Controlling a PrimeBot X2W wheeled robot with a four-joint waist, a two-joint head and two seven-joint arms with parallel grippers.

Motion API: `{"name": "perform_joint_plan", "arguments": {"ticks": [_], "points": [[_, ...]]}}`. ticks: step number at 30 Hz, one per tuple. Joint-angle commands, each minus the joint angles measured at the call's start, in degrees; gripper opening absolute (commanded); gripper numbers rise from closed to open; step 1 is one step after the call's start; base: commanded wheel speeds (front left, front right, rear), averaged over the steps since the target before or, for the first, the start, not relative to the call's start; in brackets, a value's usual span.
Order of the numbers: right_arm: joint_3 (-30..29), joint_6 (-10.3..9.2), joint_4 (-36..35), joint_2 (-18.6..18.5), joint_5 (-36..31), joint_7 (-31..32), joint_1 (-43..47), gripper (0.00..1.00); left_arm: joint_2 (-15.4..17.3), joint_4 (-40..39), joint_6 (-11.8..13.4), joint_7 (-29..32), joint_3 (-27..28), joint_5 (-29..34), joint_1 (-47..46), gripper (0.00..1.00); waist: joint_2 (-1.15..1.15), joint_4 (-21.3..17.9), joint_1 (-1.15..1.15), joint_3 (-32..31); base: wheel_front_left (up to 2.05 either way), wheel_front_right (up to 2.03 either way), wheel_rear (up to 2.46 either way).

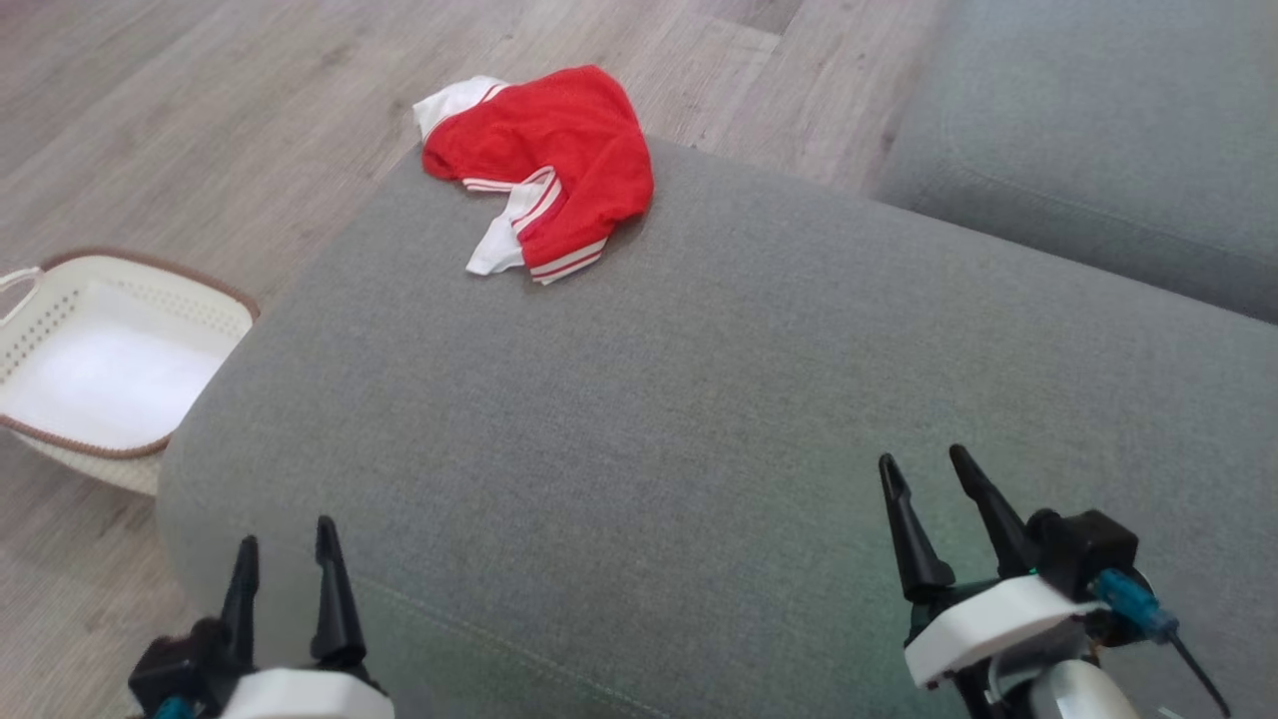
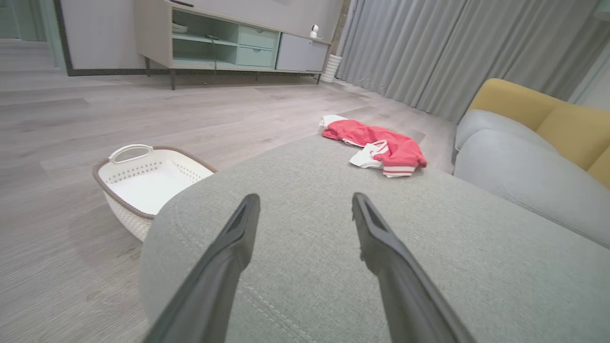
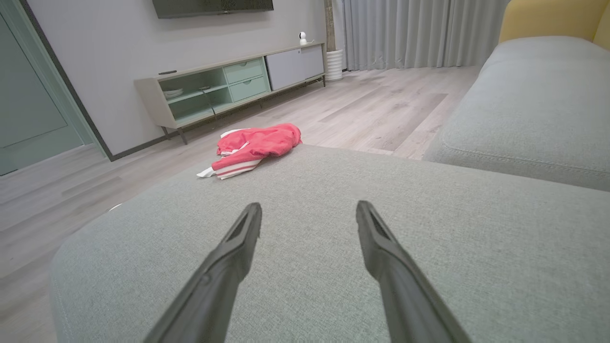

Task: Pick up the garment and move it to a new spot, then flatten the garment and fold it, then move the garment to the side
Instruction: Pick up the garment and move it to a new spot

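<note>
Left gripper (image 1: 286, 534) sits low at the near-left of the grey sofa seat (image 1: 639, 419), fingers pointing forward, jaws wide, empty. Right gripper (image 1: 924, 456) is at the near-right, also wide and empty. The red-and-white garment (image 1: 559, 150) lies crumpled at the seat's far edge, a white corner overhanging the wood floor (image 1: 200, 120), well apart from both grippers. Bare fabric lies between. A white perforated basket (image 1: 60, 290) stands just beside the seat's left edge.

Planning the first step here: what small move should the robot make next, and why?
Probably reach the left gripper forward toward the red garment, jaws kept open. It lies crumpled at the far edge of the grey cushion, toward the left side, and this gripper hangs empty well short of it.
</note>
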Motion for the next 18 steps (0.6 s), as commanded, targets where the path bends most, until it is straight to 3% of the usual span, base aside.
{"name": "perform_joint_plan", "arguments": {"ticks": [1, 8, 11, 14, 18], "points": [[1.47, 0.37, -1.27, -0.36, -0.27, -0.59, -2.48, 1.00, 0.74, -2.05, 0.19, -0.76, 2.67, 0.42, -1.51, 1.00, 0.00, 0.14, -0.01, 0.21, 0.00, 0.00, 0.00], [1.88, 0.37, -0.28, -0.36, -0.44, -1.05, -3.53, 1.00, -0.57, -3.30, -0.77, -0.94, 5.16, -0.60, -0.12, 1.00, 0.00, 0.47, -0.01, 0.54, 0.00, 0.00, 0.00], [1.29, 0.37, -0.30, -0.36, -0.58, -1.18, -3.13, 1.00, 0.28, -3.13, -1.32, -0.97, 7.62, -1.34, 0.18, 1.00, 0.00, 0.73, -0.01, 0.74, 0.00, 0.00, 0.00], [-0.62, 0.37, -1.03, -0.36, -1.22, -1.05, -2.14, 1.00, 2.91, -3.56, -2.40, -0.69, 10.22, -2.02, -1.26, 1.00, 0.00, 1.06, -0.01, 1.12, 0.00, 0.00, 0.00], [-3.38, 0.37, -3.58, -0.36, -3.14, 0.19, -1.22, 1.00, 8.91, -5.21, -3.75, 2.45, 12.85, -1.59, -7.55, 1.00, 0.00, 0.01, -0.01, 3.21, 0.00, 0.00, 0.00]]}}
